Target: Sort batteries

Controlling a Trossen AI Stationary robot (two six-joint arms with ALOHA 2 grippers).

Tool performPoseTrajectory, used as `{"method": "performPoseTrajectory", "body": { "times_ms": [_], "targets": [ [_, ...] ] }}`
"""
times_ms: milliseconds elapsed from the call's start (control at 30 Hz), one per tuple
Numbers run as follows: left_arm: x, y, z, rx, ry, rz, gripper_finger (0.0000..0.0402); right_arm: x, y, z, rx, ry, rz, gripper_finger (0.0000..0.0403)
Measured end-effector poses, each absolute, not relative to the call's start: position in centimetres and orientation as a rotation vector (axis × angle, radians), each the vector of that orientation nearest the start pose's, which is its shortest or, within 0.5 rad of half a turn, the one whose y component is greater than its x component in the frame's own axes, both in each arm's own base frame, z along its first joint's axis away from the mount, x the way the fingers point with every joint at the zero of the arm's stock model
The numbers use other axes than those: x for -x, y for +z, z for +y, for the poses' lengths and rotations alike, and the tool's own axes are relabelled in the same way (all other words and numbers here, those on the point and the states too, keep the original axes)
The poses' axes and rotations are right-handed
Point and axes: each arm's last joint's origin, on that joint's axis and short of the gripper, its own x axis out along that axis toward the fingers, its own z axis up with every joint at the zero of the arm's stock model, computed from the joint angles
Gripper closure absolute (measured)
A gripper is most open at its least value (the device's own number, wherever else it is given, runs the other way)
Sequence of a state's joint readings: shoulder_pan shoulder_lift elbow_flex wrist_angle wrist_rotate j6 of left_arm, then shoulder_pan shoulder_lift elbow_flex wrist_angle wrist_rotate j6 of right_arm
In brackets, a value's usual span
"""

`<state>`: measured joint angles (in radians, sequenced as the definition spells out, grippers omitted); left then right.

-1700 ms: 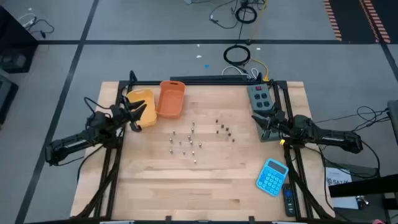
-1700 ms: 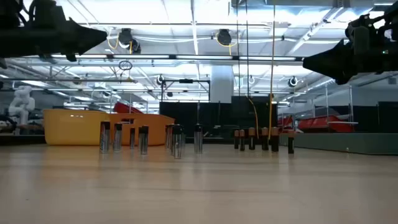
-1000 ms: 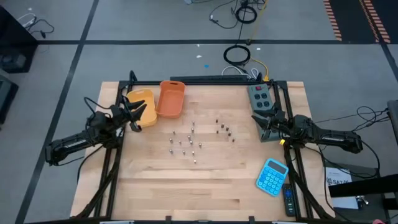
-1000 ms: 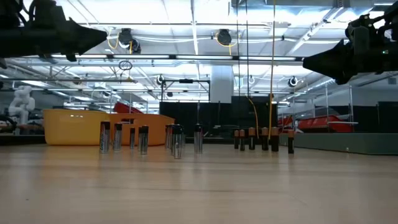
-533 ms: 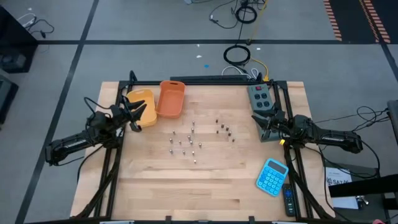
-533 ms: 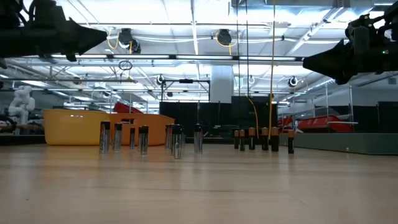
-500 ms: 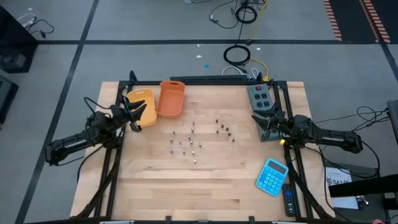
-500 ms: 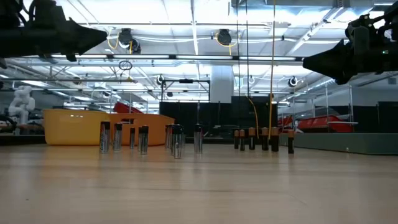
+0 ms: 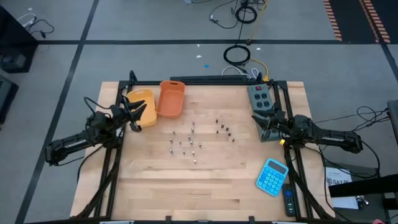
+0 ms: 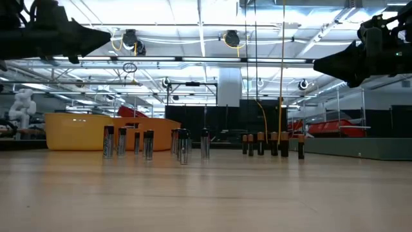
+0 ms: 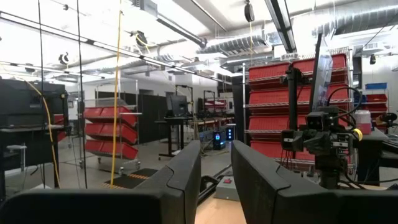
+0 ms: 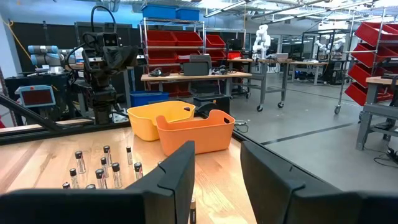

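Batteries (image 9: 186, 142) stand mid-frame, apparently grouped by colour for sorting; left gripper (image 9: 138, 112) and right gripper (image 9: 262, 121) wait apart, empty.

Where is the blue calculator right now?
In the high view, the blue calculator lies near the table's front right corner, just in front of the right arm and well away from the batteries standing mid-table.

A yellow bin (image 9: 140, 106) touches an orange bin (image 9: 171, 99); blue calculator (image 9: 272, 176) near the table's (image 9: 217, 193) corner.
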<state>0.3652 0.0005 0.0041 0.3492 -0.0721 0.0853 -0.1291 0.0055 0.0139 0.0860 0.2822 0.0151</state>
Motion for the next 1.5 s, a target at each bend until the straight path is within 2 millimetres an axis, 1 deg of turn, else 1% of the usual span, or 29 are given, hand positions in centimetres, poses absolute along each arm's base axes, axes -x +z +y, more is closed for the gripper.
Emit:
{"method": "performPoseTrajectory", "body": {
  "times_ms": [300,433,567,733,967,1167,1300,1400,1500],
  "targets": [
    [-8.46,19.8,3.48,-0.134,0.454,-0.334,0.0301,-9.38,17.61,-2.03,-0.021,-0.411,-0.098,0.0282],
    [-8.46,19.79,3.48,-0.134,0.455,-0.334,0.0301,-9.3,17.84,-2.15,0.019,-0.453,-0.11,0.0282],
    [-8.42,19.91,3.46,-0.136,0.455,-0.345,0.0301,-9.32,17.78,-2.14,0.034,-0.448,-0.101,0.0282],
    [-8.39,19.89,3.54,-0.157,0.487,-0.338,0.0301,-9.32,17.78,-2.13,0.029,-0.446,-0.102,0.0282],
    [-8.45,19.79,3.49,-0.159,0.462,-0.327,0.0301,-9.32,17.78,-2.13,0.002,-0.444,-0.107,0.0282],
    [-8.35,19.87,3.62,-0.184,0.525,-0.326,0.0301,-9.32,17.88,-2.12,0.001,-0.44,-0.119,0.0282],
    [-8.33,19.59,3.9,-0.136,0.61,-0.3,0.0301,-9.31,17.89,-2.13,-0.001,-0.443,-0.121,0.0282],
    [-8.37,19.26,4.02,-0.098,0.643,-0.273,0.0301,-9.31,17.9,-2.13,-0.044,-0.44,-0.132,0.0282],
    [-8.41,19.11,4.05,-0.096,0.644,-0.256,0.0301,-9.29,18.1,-2.12,-0.103,-0.432,-0.165,0.0282]
  ]
}}
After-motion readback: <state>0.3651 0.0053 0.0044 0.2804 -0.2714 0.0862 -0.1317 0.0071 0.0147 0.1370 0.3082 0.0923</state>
